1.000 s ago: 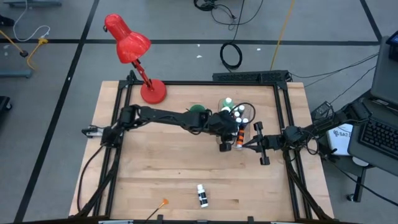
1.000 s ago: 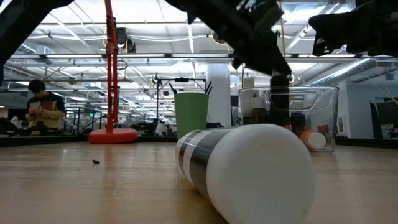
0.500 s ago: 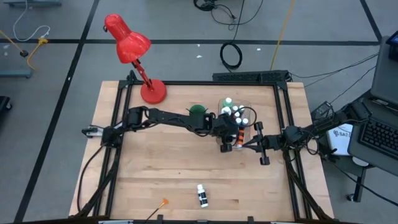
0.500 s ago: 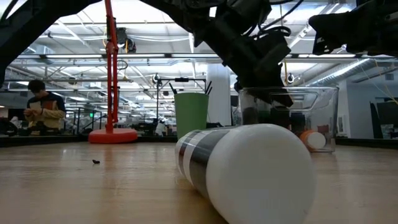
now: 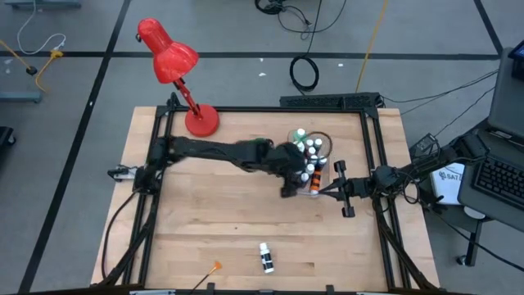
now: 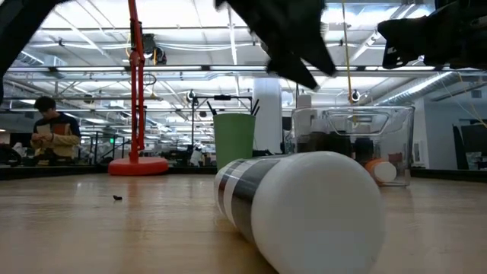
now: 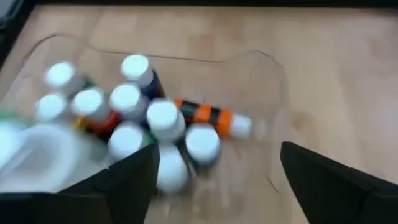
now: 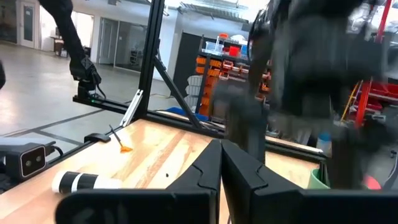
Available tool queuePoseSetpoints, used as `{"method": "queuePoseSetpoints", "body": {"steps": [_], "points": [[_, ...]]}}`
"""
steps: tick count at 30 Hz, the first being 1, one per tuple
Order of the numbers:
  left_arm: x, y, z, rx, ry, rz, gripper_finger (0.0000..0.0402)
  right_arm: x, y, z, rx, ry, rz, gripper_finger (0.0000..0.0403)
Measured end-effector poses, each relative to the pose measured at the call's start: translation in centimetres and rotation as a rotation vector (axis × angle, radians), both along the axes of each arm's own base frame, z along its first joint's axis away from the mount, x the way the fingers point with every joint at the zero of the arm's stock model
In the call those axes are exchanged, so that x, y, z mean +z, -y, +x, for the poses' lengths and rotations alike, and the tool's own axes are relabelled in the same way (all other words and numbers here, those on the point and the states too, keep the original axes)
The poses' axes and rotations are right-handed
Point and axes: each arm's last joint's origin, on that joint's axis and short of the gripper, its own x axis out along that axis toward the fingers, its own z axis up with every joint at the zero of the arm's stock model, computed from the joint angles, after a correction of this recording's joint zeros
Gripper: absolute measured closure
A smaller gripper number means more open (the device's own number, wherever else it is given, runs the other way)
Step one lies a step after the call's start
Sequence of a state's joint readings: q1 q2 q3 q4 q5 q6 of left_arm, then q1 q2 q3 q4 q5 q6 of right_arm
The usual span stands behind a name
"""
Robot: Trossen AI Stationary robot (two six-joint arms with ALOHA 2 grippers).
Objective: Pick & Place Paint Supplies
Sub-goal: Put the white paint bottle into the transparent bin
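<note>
While the table [image 5: 205, 221] carries a clear bin [image 5: 321, 156] at its 2 o'clock, full of small paint bottles [image 7: 163, 116], the left gripper [image 5: 288, 187] hangs spread at the bin's 8 o'clock, the right gripper [image 5: 321, 190] waits clenched, and one bottle [image 5: 265, 256] lies at 6 o'clock.

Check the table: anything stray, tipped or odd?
Yes. One white bottle lies on its side near the front edge, far from the clear bin holding the other bottles. An orange-tipped brush lies loose beside it. In the bin, an orange-banded bottle also lies flat.
</note>
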State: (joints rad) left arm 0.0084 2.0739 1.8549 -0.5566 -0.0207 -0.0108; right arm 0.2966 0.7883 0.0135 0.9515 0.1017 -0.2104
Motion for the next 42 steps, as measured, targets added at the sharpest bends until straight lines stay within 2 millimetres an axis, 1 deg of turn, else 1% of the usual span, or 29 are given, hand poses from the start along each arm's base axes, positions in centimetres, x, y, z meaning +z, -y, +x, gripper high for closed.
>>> {"method": "queuePoseSetpoints", "body": {"steps": [2, 4, 5, 7, 8, 11, 13, 15, 17, 19, 21, 22, 24, 28, 33, 36, 39, 42], "points": [[2.4, 0.7, -2.2, -0.024, -0.051, -0.043, 0.0055, 0.0, 0.0, 0.0, 0.0, 0.003, 0.001, 0.0399], [4.5, 2.1, -4.6, -0.066, -0.111, -0.077, 0.0056, 0.0, 0.0, 0.0, -0.001, 0.0, -0.004, 0.0399], [5.1, 3.1, -5.8, -0.082, -0.152, -0.082, 0.006, 0.0, 0.0, 0.0, -0.002, -0.001, -0.005, 0.0399], [5.8, 5.3, -8.0, -0.099, -0.206, -0.068, 0.0073, -0.1, 0.0, 0.0, -0.002, -0.006, -0.01, 0.0399], [5.7, 6.6, -9.1, -0.103, -0.227, -0.05, 0.0081, -0.1, 0.0, 0.0, -0.002, -0.005, -0.011, 0.0399], [4.4, 9.9, -12.2, -0.167, -0.272, -0.025, 0.011, -0.1, 0.0, 0.0, -0.003, -0.004, -0.012, 0.0399], [2.7, 11.9, -14.1, -0.248, -0.276, 0.008, 0.0129, 0.0, 0.0, 0.0, -0.002, -0.003, -0.01, 0.0399], [0.5, 13.7, -15.2, -0.305, -0.239, 0.045, 0.0146, 0.0, 0.0, 0.0, -0.002, -0.002, -0.008, 0.0399], [-1.5, 14.8, -15.4, -0.325, -0.176, 0.081, 0.0159, 0.0, 0.0, 0.0, -0.002, 0.003, -0.005, 0.0399], [-2.7, 15.0, -15.2, -0.305, -0.122, 0.088, 0.0167, 0.0, 0.0, 0.0, 0.001, 0.0, 0.014, 0.0399], [-3.8, 14.8, -14.7, -0.311, -0.118, 0.099, 0.0171, 0.1, 0.0, 0.0, 0.002, 0.003, 0.024, 0.0399], [-4.5, 14.8, -14.5, -0.34, -0.138, 0.112, 0.0171, 0.1, 0.0, 0.0, 0.002, 0.003, 0.026, 0.0399], [-5.6, 14.8, -14.3, -0.46, -0.186, 0.127, 0.017, 0.1, 0.0, 0.0, 0.003, 0.004, 0.028, 0.0399], [-6.1, 15.3, -13.4, -0.703, -0.118, 0.095, 0.0158, 0.1, 0.0, 0.0, 0.005, -0.002, 0.042, 0.0399], [-7.6, 14.1, -10.9, -0.737, -0.026, 0.072, 0.0141, -0.1, 0.0, 0.0, 0.005, -0.014, 0.039, 0.0399], [-9.0, 13.6, -9.8, -0.809, 0.005, 0.067, 0.0136, -0.1, 0.0, 0.1, 0.004, -0.016, 0.038, 0.0399], [-10.6, 13.4, -9.2, -0.903, 0.01, 0.066, 0.0138, -0.2, 0.0, 0.1, 0.005, -0.023, 0.036, 0.0399], [-11.1, 13.3, -9.0, -1.01, 0.046, 0.088, 0.0148, -0.2, 0.0, 0.1, 0.005, -0.027, 0.035, 0.0399]]}}
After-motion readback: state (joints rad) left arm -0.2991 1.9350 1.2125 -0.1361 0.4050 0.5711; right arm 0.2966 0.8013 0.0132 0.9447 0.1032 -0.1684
